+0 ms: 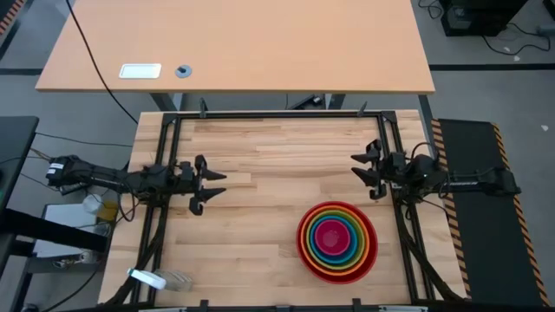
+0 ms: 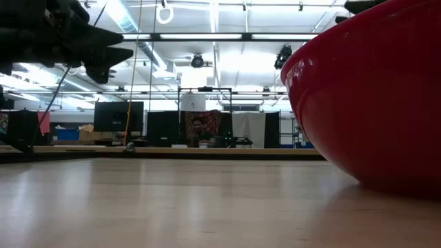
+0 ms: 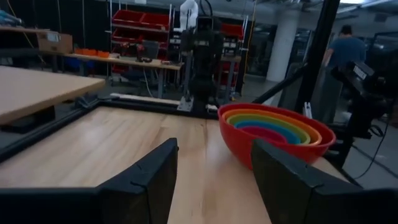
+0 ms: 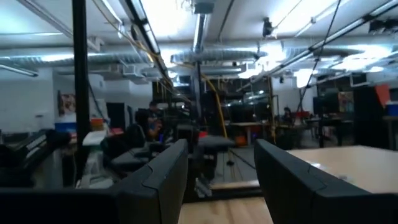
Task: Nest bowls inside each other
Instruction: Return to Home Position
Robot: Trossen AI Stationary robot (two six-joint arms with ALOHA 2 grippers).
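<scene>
The bowls point(image 1: 337, 241) stand nested in one stack on the wooden table near its front right: red outermost, then orange, lime green and blue, with the magenta-pink one innermost. The stack rests on the red bowl's base point(image 2: 386, 182). In the left wrist view the stack point(image 3: 277, 130) shows beyond my open fingers. My left gripper point(image 1: 211, 184) hovers open at the table's left side, pointing level toward the right. My right gripper point(image 1: 364, 173) hovers open at the right side, far of the stack, tipped slightly upward.
A black frame point(image 1: 277, 115) runs round the table's edges. A larger desk point(image 1: 243, 43) stands beyond the far edge. A small white object point(image 1: 147, 279) lies at the front left corner. Bare wood lies between the two grippers. People show in the room behind.
</scene>
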